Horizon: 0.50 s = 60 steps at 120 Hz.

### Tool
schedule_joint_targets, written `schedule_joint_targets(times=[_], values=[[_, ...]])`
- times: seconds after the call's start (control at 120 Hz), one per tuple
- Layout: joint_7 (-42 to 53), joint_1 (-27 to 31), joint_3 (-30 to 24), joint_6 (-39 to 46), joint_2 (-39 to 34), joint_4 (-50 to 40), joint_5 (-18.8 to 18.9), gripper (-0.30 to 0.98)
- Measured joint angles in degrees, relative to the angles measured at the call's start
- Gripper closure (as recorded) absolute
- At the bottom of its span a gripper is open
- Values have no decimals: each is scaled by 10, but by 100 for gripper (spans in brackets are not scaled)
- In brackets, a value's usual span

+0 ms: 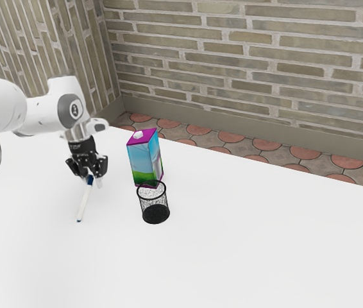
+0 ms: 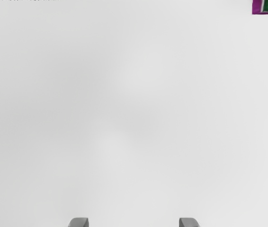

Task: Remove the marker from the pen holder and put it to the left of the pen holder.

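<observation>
The marker (image 1: 84, 199), a slim white stick with a dark blue end, is lying on the white worktop (image 1: 233, 256), out of the black mesh pen holder (image 1: 154, 204) and on its side toward the exterior view's left. The blue end is sitting just under the claw (image 1: 92, 178); the other end is pointing toward the exterior view's lower edge. The claw is hanging open, its two fingers (image 2: 79, 222) standing wide apart and gripping nothing, which is probably leaving the marker to rest by its own weight. The pen holder is standing upright, apart from the marker, so the two are reading as side by side, as the task seems to be asking. A tall, colourful carton (image 1: 145, 158) is standing close behind the holder, likely making a careful path worthwhile. The placing is looking all but finished; the next move is calling for a straight lift, since a sideways brush could be rolling the marker.
</observation>
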Motion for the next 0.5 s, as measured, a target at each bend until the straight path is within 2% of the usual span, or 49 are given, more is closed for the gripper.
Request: schedule_joint_targets(times=[0.2,0.283,0.367,0.433,0.5], values=[[14,9,0,13,24,-1,-21,66],[19,8,-1,16,25,1,-23,64],[26,4,-4,14,-7,-5,-23,48],[29,-9,-13,-9,-104,-22,-8,36],[22,-29,-56,-40,-199,-19,28,27]])
